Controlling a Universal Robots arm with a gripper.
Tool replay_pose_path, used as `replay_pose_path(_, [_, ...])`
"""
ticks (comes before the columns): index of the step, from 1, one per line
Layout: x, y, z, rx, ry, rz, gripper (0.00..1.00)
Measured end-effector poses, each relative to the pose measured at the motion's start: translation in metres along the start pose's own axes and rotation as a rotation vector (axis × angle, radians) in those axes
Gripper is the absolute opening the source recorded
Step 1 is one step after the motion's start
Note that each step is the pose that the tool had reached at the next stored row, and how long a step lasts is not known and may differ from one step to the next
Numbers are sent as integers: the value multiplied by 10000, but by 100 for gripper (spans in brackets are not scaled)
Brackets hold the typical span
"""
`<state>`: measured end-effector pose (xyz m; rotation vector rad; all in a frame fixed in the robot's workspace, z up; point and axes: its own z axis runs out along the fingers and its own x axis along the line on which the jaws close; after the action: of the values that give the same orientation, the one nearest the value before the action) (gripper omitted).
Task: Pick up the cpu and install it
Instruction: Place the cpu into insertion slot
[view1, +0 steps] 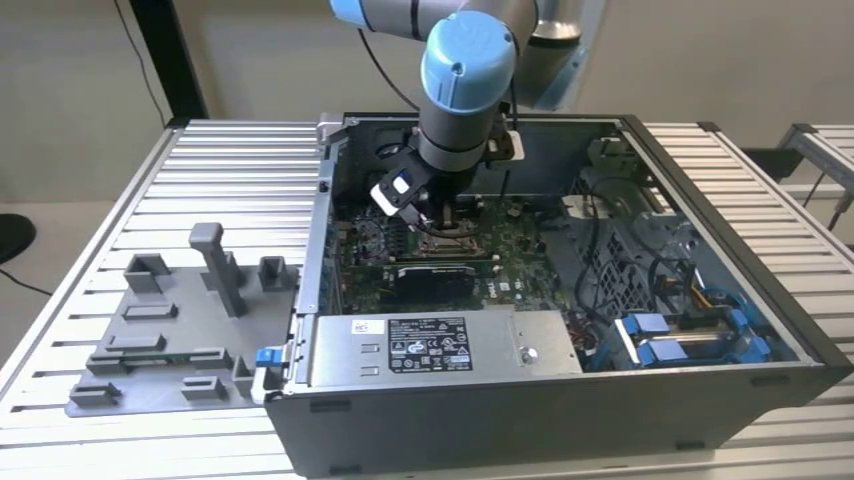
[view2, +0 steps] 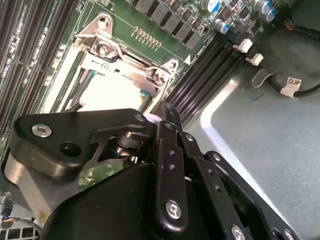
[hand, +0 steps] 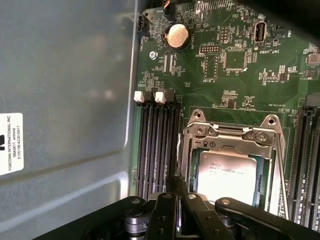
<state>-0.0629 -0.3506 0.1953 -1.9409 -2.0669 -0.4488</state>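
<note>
Gripper (hand: 175, 184) hovers above the socket frame (hand: 200, 131), jaws closed, holding nothing; cpu (hand: 227, 175) lies seated in that frame, toward the exterior view's left of the computer case (view1: 534, 425).

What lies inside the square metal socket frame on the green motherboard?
The small square cpu with a pale silver top lies inside the frame. The black gripper covers one edge; what is beneath the chip is hidden.
</note>
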Motion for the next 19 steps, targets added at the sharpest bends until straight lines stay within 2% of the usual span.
replay_pose_path(9, [-6, 54, 5, 0, -1, 1, 0])
replay_pose_path(19, [-14, 88, 22, -1, 2, 0, 0])
